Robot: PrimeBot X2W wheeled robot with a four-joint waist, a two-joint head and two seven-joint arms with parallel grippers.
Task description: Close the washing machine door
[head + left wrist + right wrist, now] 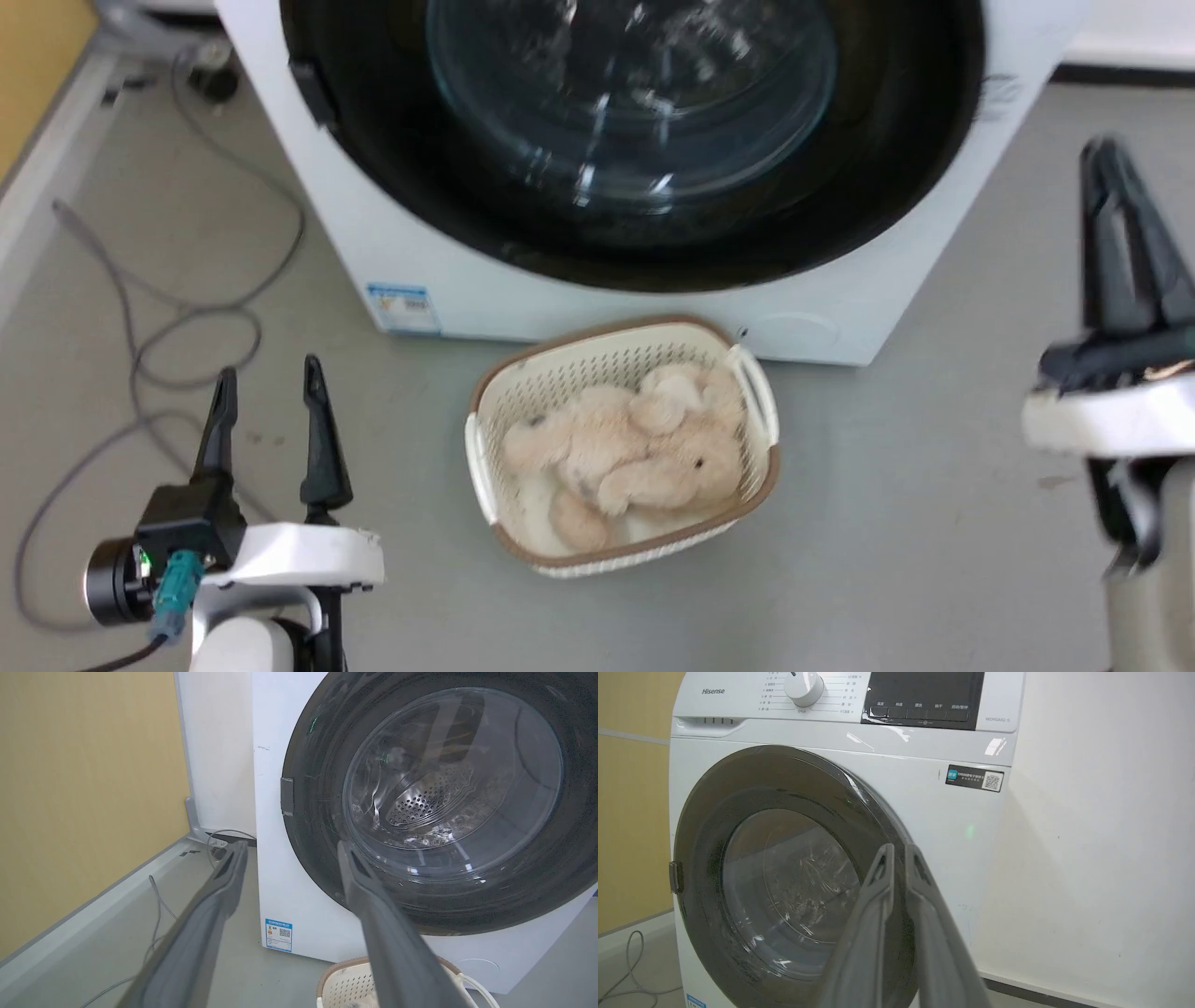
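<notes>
Carries the right gripper point(1106, 154) clenched on nothing, fingers nearly tip to tip, at 3 o'clock of the head view. Probably shuts it this way to make one stiff pusher rather than a pincer. Aims it, by the right wrist view, toward the 3 o'clock edge of the washing machine door point(705, 858), the side away from the hinge point(287, 795). That is where a push gets the most leverage. Cannot tell from these views whether tips and door touch; looks apart in the head view.

Holds the left gripper point(269, 373) released and empty at 8 o'clock of the head view, well above the floor point(887, 523). Seems parked there, out of the door's path and off the hinge side.

Finds the door at 12 o'clock of the head view, swung in against the front of the washing machine point(392, 243), glass bowl facing out. Reads as closed or very nearly so. In the right wrist view the rim at 2 o'clock seems to stand slightly proud of the white panel. Cannot confirm a latch; may call for one firm press there.

Leaves the laundry basket point(607, 329) with its plush toy point(635, 448) on the floor just below the door's 6 o'clock. Sits close to the washer, yet low enough, at a guess, not to block the door. Notes loose cables point(187, 317) at 9 o'clock, well apart.
</notes>
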